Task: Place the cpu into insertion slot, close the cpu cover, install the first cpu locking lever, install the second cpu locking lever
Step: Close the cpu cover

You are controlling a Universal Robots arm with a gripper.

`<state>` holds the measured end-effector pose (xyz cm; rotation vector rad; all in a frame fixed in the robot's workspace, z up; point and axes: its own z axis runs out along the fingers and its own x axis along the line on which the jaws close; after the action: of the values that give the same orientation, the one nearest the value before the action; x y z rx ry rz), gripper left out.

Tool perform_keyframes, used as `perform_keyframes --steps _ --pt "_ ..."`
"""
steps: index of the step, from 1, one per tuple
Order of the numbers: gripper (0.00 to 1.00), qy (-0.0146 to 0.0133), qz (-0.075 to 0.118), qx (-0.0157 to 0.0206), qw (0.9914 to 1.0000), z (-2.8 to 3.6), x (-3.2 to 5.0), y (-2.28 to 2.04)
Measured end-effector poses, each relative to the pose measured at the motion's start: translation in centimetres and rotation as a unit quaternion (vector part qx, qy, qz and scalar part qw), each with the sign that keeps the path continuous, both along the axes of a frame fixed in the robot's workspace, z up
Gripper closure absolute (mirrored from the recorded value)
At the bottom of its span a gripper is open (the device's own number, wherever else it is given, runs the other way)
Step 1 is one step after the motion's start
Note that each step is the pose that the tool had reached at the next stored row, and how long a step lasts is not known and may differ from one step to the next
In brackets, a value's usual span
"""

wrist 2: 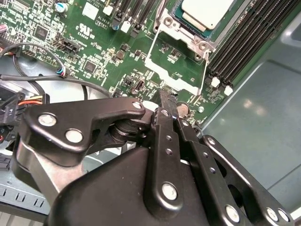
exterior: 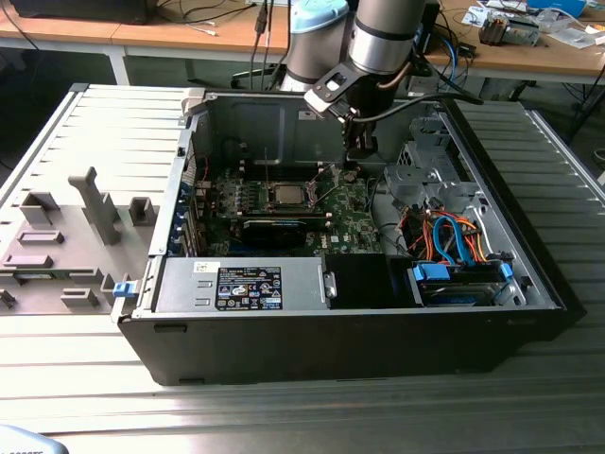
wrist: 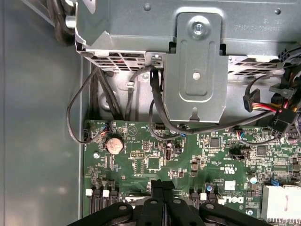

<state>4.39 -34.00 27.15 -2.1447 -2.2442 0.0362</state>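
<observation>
**Exterior view.** An open computer case (exterior: 378, 340) lies on the ribbed metal desk (exterior: 302, 416). The arm reaches into it from the upper middle of the frame. The hand (exterior: 356, 161) hangs over the green motherboard (exterior: 354, 213), just toward the exterior view's right of the cpu (exterior: 286, 196), which sits near the frame's centre.

**Second wrist view.**
- The cpu (wrist 2: 205, 12) is seated in the insertion slot (wrist 2: 168, 22).
- The cpu cover (wrist 2: 175, 76) is swung open and clear of the chip.
- The hand (wrist 2: 167, 96) is narrow, its fingers pressed together. Its tips are just beside the cover's outer edge; contact cannot be confirmed, and nothing shows between the fingers.

**First wrist view.** The hand (wrist: 162, 184) is above the board, with a coin cell battery (wrist: 114, 145) nearby.
</observation>
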Motion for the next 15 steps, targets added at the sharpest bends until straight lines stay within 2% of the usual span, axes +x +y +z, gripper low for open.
perform_keyframes --steps 6,11,15 --pt "0.89 0.0017 0.000 0.0007 1.00000 -0.05 0.48 0.00" --pt "0.89 0.0053 0.000 0.0014 0.99998 -0.67 0.55 0.05" --pt "0.89 0.0056 0.006 0.0023 0.99996 -1.10 0.60 0.34"
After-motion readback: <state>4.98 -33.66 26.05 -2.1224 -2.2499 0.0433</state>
